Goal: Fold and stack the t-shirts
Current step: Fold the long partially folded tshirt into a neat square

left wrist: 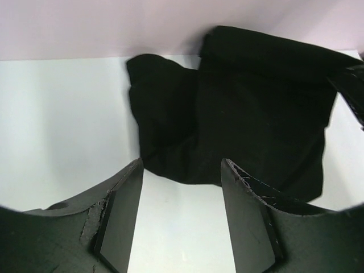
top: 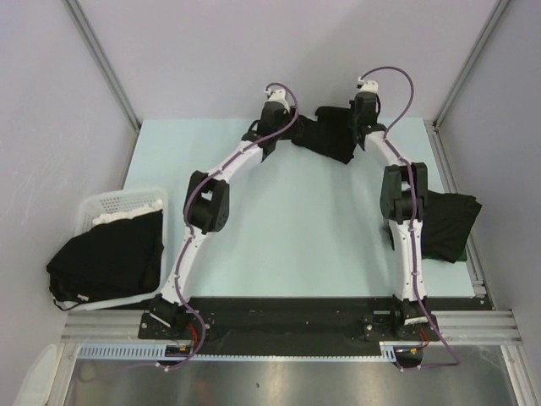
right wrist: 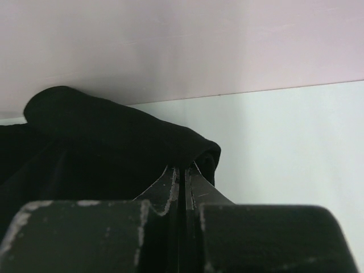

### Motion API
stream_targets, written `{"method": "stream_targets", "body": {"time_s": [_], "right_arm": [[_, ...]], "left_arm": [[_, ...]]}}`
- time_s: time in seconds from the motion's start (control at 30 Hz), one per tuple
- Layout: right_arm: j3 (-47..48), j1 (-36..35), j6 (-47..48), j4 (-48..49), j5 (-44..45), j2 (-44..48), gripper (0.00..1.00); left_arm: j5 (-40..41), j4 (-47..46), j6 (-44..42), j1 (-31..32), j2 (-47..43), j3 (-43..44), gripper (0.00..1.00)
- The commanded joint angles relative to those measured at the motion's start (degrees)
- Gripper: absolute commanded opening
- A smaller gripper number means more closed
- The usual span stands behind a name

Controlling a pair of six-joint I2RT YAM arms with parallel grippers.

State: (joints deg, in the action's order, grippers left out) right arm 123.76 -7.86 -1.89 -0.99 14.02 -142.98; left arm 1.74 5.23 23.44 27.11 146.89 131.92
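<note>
- My left claw [left wrist: 182, 166] stands apart. Nothing is between its fingers [left wrist: 122, 210], and the far shirt's near edge shows at the top of the gap, with the bare pale table [left wrist: 62, 125] below it.
- The far shirt [top: 331, 137], black and rumpled, lies on the table at its far edge, close under the wall [right wrist: 170, 45] and between my two claws.
- From my left wrist, the far shirt is partly folded, with one lump of cloth bunched on its left side. Its near hem lies just beyond my left fingertips. I cannot tell whether it touches them.
- My right claw [right wrist: 183, 169] is pressed together, the two fingers flat against each other.
- Its tips sit right against a raised, rounded fold of the far shirt. I cannot tell whether any cloth is nipped between them.
- Both my arms reach out to the far edge of the table, one at each end of that shirt.
- The side shirt [top: 446, 222], also black, lies at the right edge of the table beside my right arm's elbow. Part of it hangs past the edge.
- A heap of shirts [top: 106, 258], black as well, fills the white basket [top: 127, 201], which stands off the table's left edge. The cloth spills out over the basket's near-left side.
</note>
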Motion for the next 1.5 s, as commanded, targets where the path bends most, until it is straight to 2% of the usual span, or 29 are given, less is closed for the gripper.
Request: {"method": "stream_targets", "body": {"time_s": [0.0,0.3,0.53,1.07,1.47], "right_arm": [[1.2,-1.1,-0.4,3.3,-0.5,0.2,0.0],[2.4,0.0,-0.9,3.5,-1.5,-0.8,0.0],[1.8,1.0,-2.1,2.2,-2.8,-0.4,0.0],[-1.2,0.5,-5.4,-1.4,-6.6,2.8,0.0],[-1.6,-0.1,-5.1,-1.6,-6.9,3.1,0.0]], "left_arm": [[-1.2,-0.9,-0.9,0.6,-4.7,1.1,0.63],[-2.9,-0.8,-1.2,1.8,-4.1,0.0,0.67],[-2.7,0.4,1.2,1.6,1.6,7.6,0.66],[-5.5,-8.2,13.2,-1.2,8.7,8.1,0.66],[-10.4,-14.3,15.7,-1.3,10.9,9.9,0.65]]}}
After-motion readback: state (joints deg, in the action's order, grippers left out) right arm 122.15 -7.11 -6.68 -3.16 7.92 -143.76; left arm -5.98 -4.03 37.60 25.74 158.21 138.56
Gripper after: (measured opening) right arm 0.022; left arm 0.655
